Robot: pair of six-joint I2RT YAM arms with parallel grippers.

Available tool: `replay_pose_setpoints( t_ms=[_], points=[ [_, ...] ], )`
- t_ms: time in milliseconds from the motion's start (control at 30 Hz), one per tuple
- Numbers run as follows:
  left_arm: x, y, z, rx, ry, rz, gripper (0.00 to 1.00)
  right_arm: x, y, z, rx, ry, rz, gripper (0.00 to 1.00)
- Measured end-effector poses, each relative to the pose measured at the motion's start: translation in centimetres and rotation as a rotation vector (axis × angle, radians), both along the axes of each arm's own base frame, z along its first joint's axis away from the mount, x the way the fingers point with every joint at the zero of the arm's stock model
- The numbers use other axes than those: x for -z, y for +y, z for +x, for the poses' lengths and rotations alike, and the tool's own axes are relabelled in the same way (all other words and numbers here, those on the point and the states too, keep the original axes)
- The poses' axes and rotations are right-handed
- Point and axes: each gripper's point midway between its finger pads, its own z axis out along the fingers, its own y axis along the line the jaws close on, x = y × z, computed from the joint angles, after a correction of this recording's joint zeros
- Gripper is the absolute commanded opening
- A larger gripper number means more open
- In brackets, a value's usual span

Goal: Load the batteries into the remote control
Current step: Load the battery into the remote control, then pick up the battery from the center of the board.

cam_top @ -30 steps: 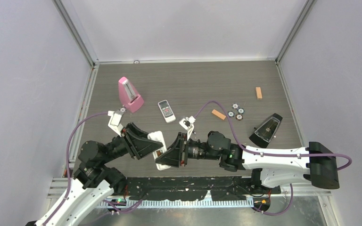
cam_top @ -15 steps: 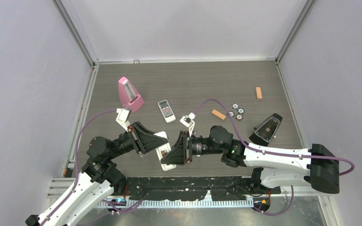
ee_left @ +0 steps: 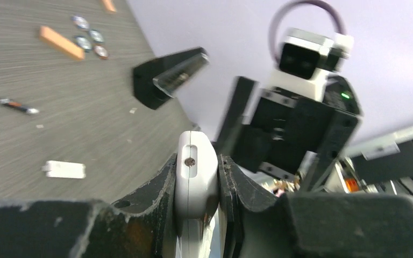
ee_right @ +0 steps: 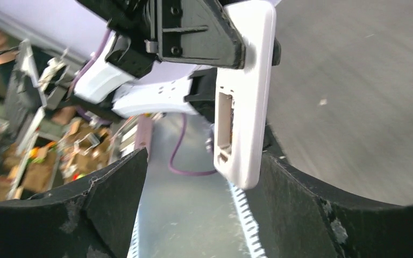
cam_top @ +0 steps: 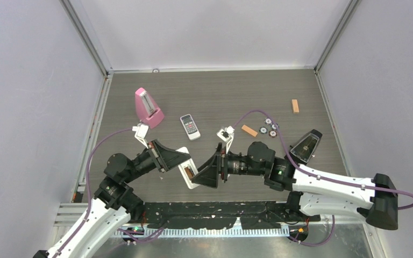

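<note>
My left gripper (ee_left: 196, 177) is shut on the long white remote control (ee_left: 196, 166) and holds it edge-on above the table. In the top view the remote control (cam_top: 185, 165) hangs between the left gripper (cam_top: 178, 159) and the right gripper (cam_top: 200, 177). In the right wrist view the remote control (ee_right: 244, 97) shows its open battery bay (ee_right: 225, 123). My right gripper (ee_right: 199, 188) is open, and the remote's end sits close by its right finger (ee_right: 296, 193). One of the batteries (ee_left: 16, 105), thin and dark, lies on the table, with a small white piece (ee_left: 63, 169) near it.
A pink metronome (cam_top: 148, 107) and a short remote with a dark display (cam_top: 190, 127) stand behind the arms. Orange blocks (cam_top: 249, 130) (cam_top: 295, 106), coin discs (cam_top: 270, 128) and a black metronome (cam_top: 304, 149) lie to the right.
The left gripper closed on the remote control. The right gripper, shut on it before, has opened and drawn back to the right. The remote has tilted and shifted slightly right.
</note>
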Motion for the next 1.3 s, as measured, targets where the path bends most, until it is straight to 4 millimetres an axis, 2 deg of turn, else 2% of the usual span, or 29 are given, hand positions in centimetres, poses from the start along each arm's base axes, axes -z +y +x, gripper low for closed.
replay_pose_setpoints(
  t_ms=[133,233,333,433,567,667,733,933,1133,1300],
  points=[
    [3.0,1.4,3.0,-0.113,0.082,0.051,0.0,-0.2,-2.7,3.5,0.166,-0.051,-0.062,0.75],
    [5.3,2.4,4.6,-0.168,0.149,0.079,0.0,1.2,-4.6,7.0,0.31,-0.074,-0.167,0.63],
    [7.2,3.0,5.4,-0.185,0.206,0.086,0.0,4.9,-6.4,10.8,0.43,-0.081,-0.345,0.6],
    [8.0,3.3,5.9,-0.186,0.232,0.079,0.0,10.3,-7.7,13.7,0.477,-0.074,-0.57,0.63],
    [8.3,3.2,6.1,-0.169,0.244,0.067,0.0,17.0,-8.7,14.9,0.42,-0.074,-0.851,0.64],
    [8.3,3.2,6.3,-0.161,0.244,0.061,0.0,20.1,-9.0,15.5,0.367,-0.084,-0.986,0.63],
    [8.2,3.2,6.3,-0.155,0.236,0.054,0.0,21.4,-8.9,16.0,0.342,-0.094,-1.047,0.63],
    [7.7,3.0,6.2,-0.129,0.217,0.04,0.0,23.7,-8.9,17.5,0.317,-0.12,-1.14,0.56],
    [7.4,2.9,6.1,-0.109,0.196,0.034,0.0,25.6,-9.6,18.8,0.313,-0.093,-1.187,0.42],
    [7.0,2.8,6.0,-0.096,0.176,0.026,0.0,25.6,-9.7,19.8,0.31,-0.085,-1.176,0.36]
  ],
)
